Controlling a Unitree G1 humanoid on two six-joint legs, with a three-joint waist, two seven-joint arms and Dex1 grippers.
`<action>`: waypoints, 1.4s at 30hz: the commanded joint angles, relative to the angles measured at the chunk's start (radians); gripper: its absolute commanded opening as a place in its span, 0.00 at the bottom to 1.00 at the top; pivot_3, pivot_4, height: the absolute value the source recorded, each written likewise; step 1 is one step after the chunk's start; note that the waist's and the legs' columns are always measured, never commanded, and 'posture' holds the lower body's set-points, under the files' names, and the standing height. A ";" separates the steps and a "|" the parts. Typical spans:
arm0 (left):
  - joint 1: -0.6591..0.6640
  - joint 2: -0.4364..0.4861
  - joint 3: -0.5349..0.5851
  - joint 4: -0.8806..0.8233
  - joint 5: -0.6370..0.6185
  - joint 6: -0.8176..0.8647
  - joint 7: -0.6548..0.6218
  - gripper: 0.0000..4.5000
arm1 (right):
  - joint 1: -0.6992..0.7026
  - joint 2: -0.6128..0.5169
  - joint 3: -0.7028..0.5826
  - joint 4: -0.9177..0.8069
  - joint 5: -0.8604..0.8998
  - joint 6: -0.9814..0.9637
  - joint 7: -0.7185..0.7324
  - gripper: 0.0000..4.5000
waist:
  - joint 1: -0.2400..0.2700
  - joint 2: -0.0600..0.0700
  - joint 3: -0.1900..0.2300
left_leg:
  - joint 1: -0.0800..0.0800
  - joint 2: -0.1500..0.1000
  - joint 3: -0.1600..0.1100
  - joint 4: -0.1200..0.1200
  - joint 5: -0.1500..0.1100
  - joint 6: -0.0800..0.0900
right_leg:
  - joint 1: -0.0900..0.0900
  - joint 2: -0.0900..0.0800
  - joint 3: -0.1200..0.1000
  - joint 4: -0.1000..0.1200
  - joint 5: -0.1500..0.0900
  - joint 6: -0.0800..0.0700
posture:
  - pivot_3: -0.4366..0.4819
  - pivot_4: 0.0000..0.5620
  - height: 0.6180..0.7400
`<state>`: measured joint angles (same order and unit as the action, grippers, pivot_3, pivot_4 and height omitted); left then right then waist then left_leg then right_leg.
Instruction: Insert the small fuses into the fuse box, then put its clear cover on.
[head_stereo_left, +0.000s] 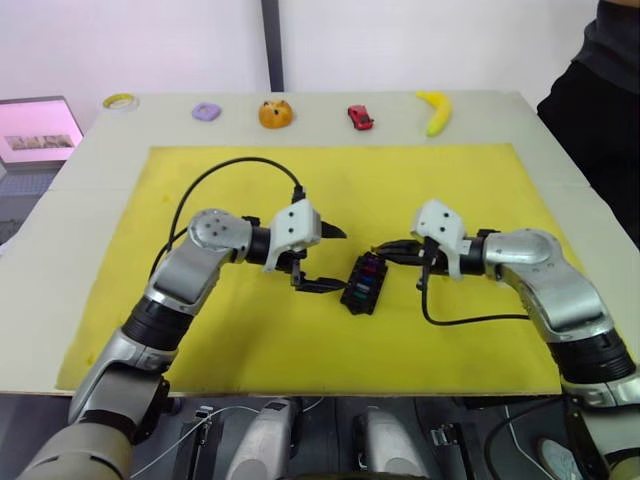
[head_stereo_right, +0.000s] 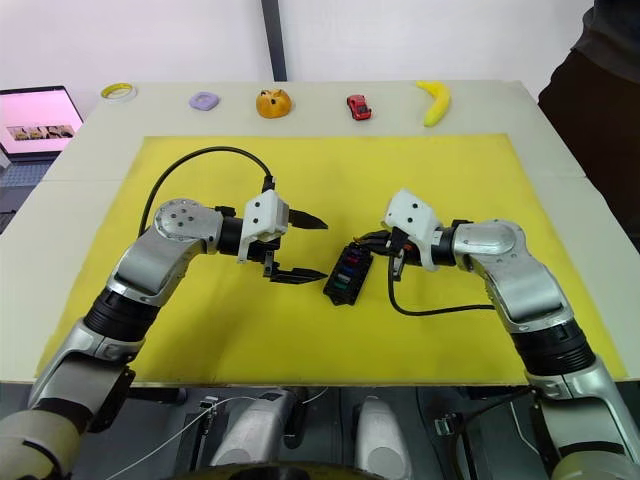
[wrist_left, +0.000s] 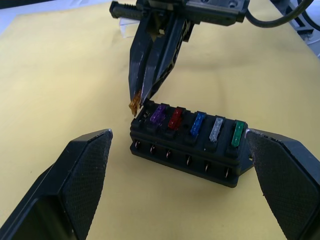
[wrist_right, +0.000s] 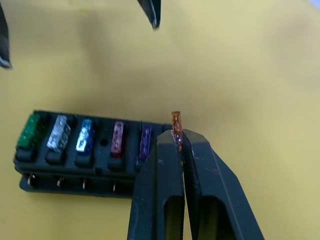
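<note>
Left wrist view: the fuse box (wrist_left: 192, 145) lies on the yellow mat (wrist_left: 60, 75) between the spread fingers (wrist_left: 82, 172) of the left gripper (head_stereo_left: 322, 258). Five fuses (wrist_left: 197, 123) sit in its slots. The right gripper (wrist_left: 141, 97), fingers pinched on an orange-brown fuse (wrist_right: 176, 122), holds it just above the box's end slot.

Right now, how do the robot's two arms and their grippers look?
Both arms are silver-grey metal with black joint rings. Each wrist carries a white housing, and a black cable loops from each. The left gripper and right gripper have black tapered jaws; the left's pads are finely textured.
</note>
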<state>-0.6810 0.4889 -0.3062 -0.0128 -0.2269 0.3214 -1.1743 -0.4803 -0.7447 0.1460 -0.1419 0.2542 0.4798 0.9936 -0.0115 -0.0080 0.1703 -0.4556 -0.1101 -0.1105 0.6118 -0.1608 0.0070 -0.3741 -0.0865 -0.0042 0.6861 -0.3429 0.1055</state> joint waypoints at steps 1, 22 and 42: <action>-0.012 0.006 0.017 -0.020 0.000 -0.013 0.002 1.00 | -0.026 0.005 -0.010 -0.004 -0.005 -0.022 0.006 0.01 | 0.000 0.000 0.000 | 0.000 0.000 0.000 0.000 0.000 0.000 | 0.000 0.000 0.000 0.000 0.000 0.000 | 0.48 0.27 0.96; -0.011 0.005 0.016 -0.019 0.002 -0.015 0.005 1.00 | -0.013 0.013 -0.018 -0.021 -0.005 -0.016 0.010 0.01 | 0.000 0.000 0.000 | 0.000 0.000 0.000 0.000 0.000 0.000 | 0.000 0.000 0.000 0.000 0.000 0.000 | 0.48 0.27 0.96; -0.009 0.005 0.016 -0.020 0.000 -0.016 0.007 1.00 | -0.012 0.014 -0.028 -0.040 0.009 -0.013 0.009 0.01 | 0.000 0.000 0.000 | 0.000 0.000 0.000 0.000 0.000 0.000 | 0.000 0.000 0.000 0.000 0.000 0.000 | 0.48 0.27 0.96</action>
<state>-0.6806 0.4903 -0.3062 -0.0128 -0.2268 0.3209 -1.1711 -0.4804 -0.7275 0.1444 -0.1494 0.2500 0.4736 0.9982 -0.0114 -0.0080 0.1703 -0.4556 -0.1101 -0.1105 0.6118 -0.1608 0.0069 -0.3741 -0.0865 -0.0042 0.6861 -0.3428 0.1055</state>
